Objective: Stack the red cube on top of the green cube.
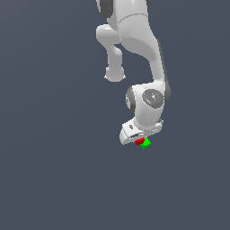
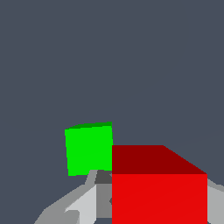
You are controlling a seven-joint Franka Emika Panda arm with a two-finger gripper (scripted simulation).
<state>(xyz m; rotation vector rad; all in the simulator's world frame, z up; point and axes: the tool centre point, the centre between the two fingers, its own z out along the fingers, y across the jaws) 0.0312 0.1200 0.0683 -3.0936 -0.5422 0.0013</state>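
Evidently the pincer (image 1: 139,142) has the red cube (image 1: 139,141) in its grip: the wrist view shows the red cube (image 2: 159,186) filling the near field with a grey finger (image 2: 78,205) flanking it on each side, so the jaws stand closed to about 1 cube's width on it. The green cube (image 2: 89,148) lies beyond and to one side, apparently on the grey bench (image 2: 109,61). Carrying the red cube this way suits the task, since it must travel over the green one before release.

From the exterior view the arm bends down over both cubes, and the red one shows as a sliver just under the hand, touching or overlapping the green cube (image 1: 145,143) in the picture, toward that view's left. Whether they truly touch cannot be told there. Only the wrist view shows the offset plainly: the 2 cubes are not yet aligned. Only the exterior view shows the arm's pose and how low the hand sits. Height of the red cube above the bench is unclear in both.
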